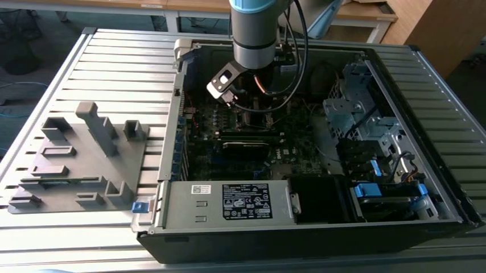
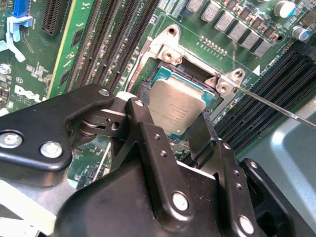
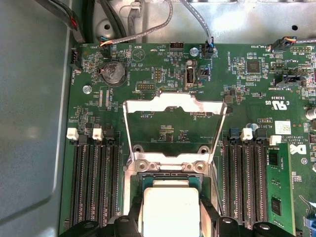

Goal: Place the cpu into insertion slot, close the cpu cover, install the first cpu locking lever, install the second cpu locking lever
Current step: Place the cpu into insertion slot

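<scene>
Dull, finely brushed silver-grey metal on top of the cpu (image 2: 177, 106), with a thin green board edge around it. Matt black finish on the fingers (image 2: 148, 143), smooth, set with bright steel screw heads. Bright bare stamped metal for the cpu cover (image 3: 173, 102) and for the rim of the insertion slot (image 2: 170, 49). Glossy green lacquer on the motherboard (image 3: 237, 79). Flat grey sheet metal on the case wall (image 3: 29, 123). Ribbed, satin light-grey metal for the surface (image 1: 114, 68); matt grey plastic for the fixture (image 1: 76, 159).

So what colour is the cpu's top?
Dull silver-grey; the cpu shows best in the second wrist view.
</scene>
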`<state>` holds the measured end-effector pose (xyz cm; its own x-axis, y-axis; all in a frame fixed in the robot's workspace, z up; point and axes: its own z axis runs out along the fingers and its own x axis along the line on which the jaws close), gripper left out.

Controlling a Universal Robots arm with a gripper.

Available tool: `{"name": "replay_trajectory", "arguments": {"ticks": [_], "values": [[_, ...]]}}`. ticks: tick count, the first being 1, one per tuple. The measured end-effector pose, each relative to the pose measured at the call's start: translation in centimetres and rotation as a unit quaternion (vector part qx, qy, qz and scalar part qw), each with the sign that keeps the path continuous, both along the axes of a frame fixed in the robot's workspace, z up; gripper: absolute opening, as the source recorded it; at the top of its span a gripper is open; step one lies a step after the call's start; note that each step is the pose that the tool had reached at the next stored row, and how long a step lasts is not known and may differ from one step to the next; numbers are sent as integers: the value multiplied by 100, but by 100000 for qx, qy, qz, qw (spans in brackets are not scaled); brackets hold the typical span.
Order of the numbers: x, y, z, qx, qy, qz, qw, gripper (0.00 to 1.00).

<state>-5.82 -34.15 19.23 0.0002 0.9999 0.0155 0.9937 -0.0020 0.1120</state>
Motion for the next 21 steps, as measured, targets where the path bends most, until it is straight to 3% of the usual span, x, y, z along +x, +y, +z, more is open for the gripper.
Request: {"name": "replay_trajectory", "arguments": {"ticks": [21], "values": [[0, 0, 6, 1, -1, -868, 99996, 54]]}}
